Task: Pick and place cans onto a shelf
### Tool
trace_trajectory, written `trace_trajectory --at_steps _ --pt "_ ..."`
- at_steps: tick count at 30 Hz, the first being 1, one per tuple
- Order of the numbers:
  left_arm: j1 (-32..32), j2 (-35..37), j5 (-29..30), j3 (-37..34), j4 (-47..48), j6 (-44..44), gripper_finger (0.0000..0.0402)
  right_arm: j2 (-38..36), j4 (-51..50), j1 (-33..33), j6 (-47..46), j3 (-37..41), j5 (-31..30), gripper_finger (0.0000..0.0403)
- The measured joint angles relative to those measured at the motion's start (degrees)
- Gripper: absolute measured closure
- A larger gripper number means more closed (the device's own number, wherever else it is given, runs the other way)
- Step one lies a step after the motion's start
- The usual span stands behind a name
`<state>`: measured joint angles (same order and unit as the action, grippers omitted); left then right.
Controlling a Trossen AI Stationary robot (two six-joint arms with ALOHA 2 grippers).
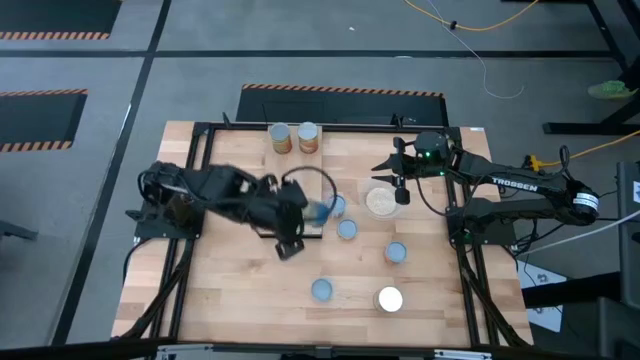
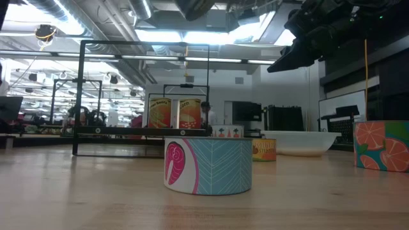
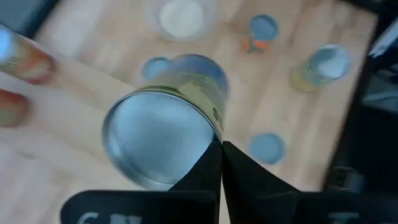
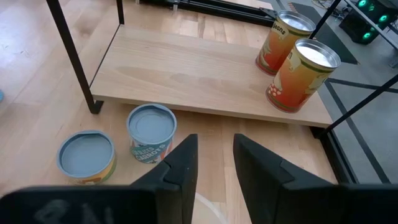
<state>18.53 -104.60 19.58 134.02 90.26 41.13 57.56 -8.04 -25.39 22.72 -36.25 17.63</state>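
My left gripper (image 1: pixel 306 214) is over the table's middle, its fingers nearly together at a silver-topped can (image 3: pixel 158 137) with a blue and yellow-green side; this can shows as a blue blur in the high view (image 1: pixel 322 210). My right gripper (image 1: pixel 398 170) hangs open and empty above the clear bowl (image 1: pixel 382 201), and also shows in the right wrist view (image 4: pixel 215 163). Two orange-labelled cans (image 1: pixel 280 138) (image 1: pixel 308 137) stand upright on the light-wood shelf (image 4: pixel 199 74) at the far edge. Several cans stand on the table (image 1: pixel 347 229) (image 1: pixel 396 252) (image 1: pixel 323 290) (image 1: pixel 389 298). My left gripper meets the can at the edge of its silver top (image 3: pixel 213 138), at the fingertips (image 3: pixel 211 163). The rim is pinched between them. The can sits tilted, its top toward the wrist camera, above the table.
The shelf's thin black frame (image 2: pixel 140 131) rises over the board at the far edge. Two blue-topped cans (image 4: pixel 151 132) (image 4: pixel 86 155) stand just right of the shelf. A teal can with a pink fish (image 2: pixel 208 165) stands near the front edge. An orange-patterned can (image 2: pixel 382 145) stands at the right.
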Motion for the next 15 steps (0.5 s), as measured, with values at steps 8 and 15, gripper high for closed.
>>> trace_trajectory --at_steps 8,15 --pt "-11.79 2.10 0.36 -0.09 -0.23 -17.14 0.0402 0.00 -0.07 0.01 0.00 0.00 0.00 0.0295" --pt "-25.95 2.12 -5.27 -0.29 -0.27 -33.66 0.0401 0.00 -0.22 0.02 0.10 0.00 0.00 0.0295"
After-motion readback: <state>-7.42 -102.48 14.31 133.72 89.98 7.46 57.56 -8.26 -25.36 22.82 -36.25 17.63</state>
